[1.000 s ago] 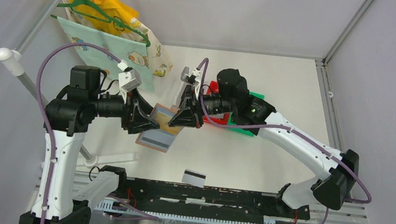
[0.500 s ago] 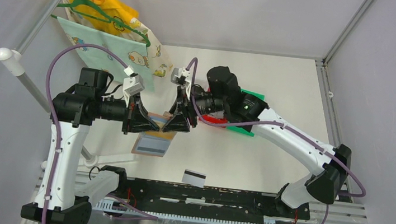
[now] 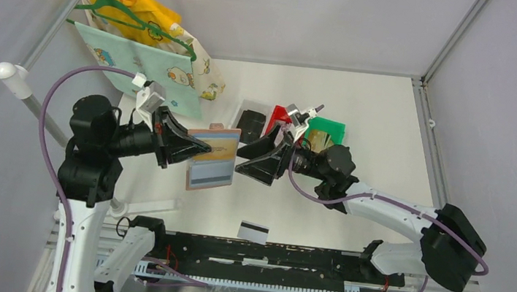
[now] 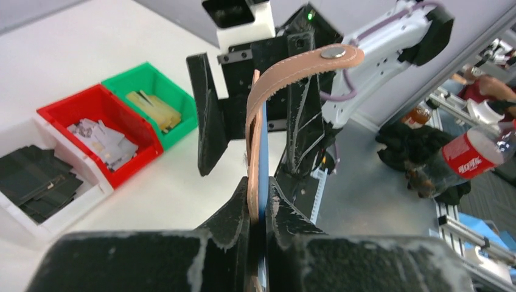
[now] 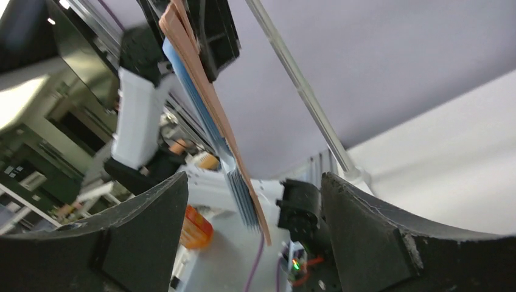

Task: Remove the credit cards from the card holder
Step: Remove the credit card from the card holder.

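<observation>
As I see it from above, the card holder [image 3: 211,159] is open and held off the surface [image 3: 370,107], long axis far-to-near, clamped in the left fingers [image 3: 183,148]. The right fingers [image 3: 258,172] are spread just beside it, apart. Left wrist: holder edge-on, snap tab [image 4: 304,61] uppermost. Right wrist: blue inner layers [image 5: 236,185] fanned at its lower end.

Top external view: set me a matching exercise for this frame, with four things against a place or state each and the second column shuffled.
Things
1. card holder
2. white card with the black stripe
3. right gripper
4. red bin

Places or states
A. lying flat near the near edge of the table
B. between the white bin and the green bin
C. clamped in the left gripper, held up off the table
D. open, holding nothing

Pairs: 1-C, 2-A, 3-D, 4-B
</observation>
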`<state>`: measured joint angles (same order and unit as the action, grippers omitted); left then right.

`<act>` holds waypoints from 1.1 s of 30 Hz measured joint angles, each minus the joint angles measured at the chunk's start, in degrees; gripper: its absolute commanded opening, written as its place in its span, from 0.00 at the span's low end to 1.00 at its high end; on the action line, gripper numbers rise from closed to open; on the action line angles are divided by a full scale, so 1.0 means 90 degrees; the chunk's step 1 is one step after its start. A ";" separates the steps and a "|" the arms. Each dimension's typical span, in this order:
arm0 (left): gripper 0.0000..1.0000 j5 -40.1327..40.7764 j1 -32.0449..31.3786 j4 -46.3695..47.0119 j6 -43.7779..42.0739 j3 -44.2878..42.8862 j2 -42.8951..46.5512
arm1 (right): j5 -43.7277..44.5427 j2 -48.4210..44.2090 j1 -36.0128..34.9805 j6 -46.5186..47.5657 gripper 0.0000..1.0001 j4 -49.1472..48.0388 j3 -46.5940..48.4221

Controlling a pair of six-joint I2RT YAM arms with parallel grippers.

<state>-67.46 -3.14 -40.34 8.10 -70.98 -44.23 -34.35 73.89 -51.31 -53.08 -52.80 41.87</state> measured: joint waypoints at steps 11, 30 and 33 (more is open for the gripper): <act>0.02 0.0175 -0.0012 0.1520 0.1960 0.0406 0.0223 | 0.0668 0.0687 -0.0401 -0.1001 0.36 -0.2038 0.0512; 0.45 0.0126 0.0022 0.0430 0.1525 0.0306 -0.0085 | -0.0799 0.0792 -0.0260 0.1637 0.00 0.3354 0.3191; 0.34 0.0112 0.0012 0.0270 0.1350 0.0291 -0.0044 | -0.0996 0.1020 -0.0255 0.2293 0.00 0.4432 0.3971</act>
<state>-66.46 -3.03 -37.91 20.25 -68.36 -44.62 -43.31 83.07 -53.60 -32.45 -12.91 77.60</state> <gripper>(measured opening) 0.454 0.024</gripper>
